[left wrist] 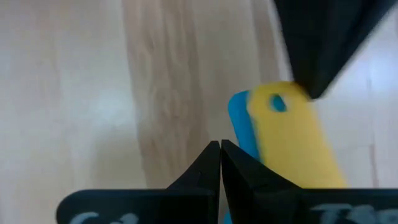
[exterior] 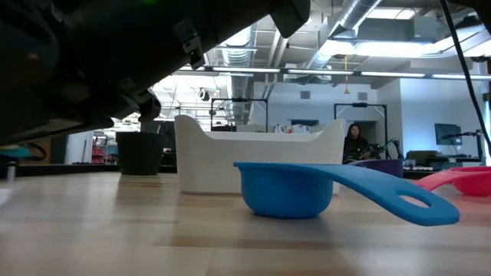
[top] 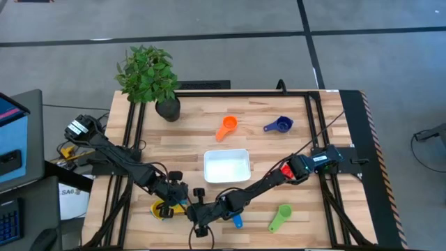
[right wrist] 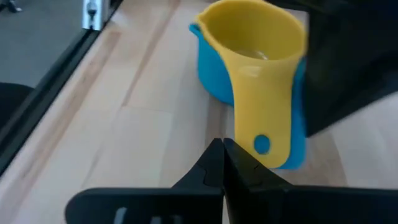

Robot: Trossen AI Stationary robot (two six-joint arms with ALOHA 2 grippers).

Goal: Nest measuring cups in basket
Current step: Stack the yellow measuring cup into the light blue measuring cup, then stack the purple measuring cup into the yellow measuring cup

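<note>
Two stacked cups, yellow cup (right wrist: 252, 37) in a blue one (right wrist: 211, 68), lay just ahead of my right hand (right wrist: 222, 152), handles pointing toward its closed fingers.

white basket (top: 226, 166), orange cup (top: 226, 127), green cup (top: 280, 217)

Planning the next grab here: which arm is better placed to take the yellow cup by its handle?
Probably the right. The handle of the yellow cup points straight at the right gripper, whose fingers are shut. The left gripper, also shut, sits beside the handle.
</note>
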